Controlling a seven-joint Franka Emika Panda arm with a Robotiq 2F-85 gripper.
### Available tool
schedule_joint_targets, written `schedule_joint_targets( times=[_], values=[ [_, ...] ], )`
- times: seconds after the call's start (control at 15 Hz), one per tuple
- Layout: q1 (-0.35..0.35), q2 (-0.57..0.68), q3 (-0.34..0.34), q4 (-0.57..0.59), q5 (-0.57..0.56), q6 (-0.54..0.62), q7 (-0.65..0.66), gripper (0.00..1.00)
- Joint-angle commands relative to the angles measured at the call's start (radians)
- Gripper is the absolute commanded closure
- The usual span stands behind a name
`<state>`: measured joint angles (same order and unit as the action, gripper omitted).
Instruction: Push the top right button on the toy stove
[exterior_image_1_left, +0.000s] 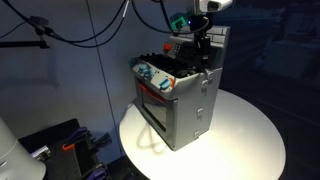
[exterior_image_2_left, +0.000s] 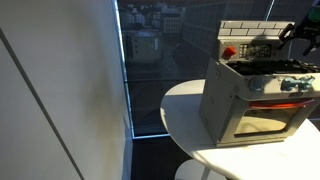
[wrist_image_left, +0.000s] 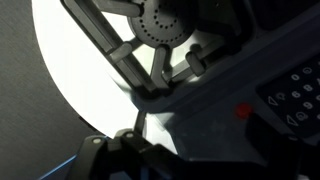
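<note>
One silver-grey boxy toy stove (exterior_image_1_left: 185, 100) stands centre frame on one round white table (exterior_image_1_left: 250, 135). In an exterior view the frame's right edge cuts the stove (exterior_image_2_left: 245, 95) off. One black gripper (exterior_image_1_left: 205, 58) sits over its back top, upper right; its jaws are open. The wrist view is dark and blurred, with one red button (wrist_image_left: 240, 112) at right.

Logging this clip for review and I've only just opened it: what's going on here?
The robot's gripper is down at the back of a silver-grey toy stove, close to its control panel. The stove stands on a round white table. Whether the gripper touches a button cannot be told, but its jaws are open.
</note>
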<state>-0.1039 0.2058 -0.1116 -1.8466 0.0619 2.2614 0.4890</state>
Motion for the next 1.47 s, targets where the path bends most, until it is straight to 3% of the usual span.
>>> schedule_joint_targets(
  times=[0.0,1.4],
  values=[
    [0.005,-0.011,-0.002,0.010,0.035,-0.034,-0.031,0.00],
    [0.014,-0.002,0.003,0.029,0.035,-0.044,-0.025,0.00]
  ],
)
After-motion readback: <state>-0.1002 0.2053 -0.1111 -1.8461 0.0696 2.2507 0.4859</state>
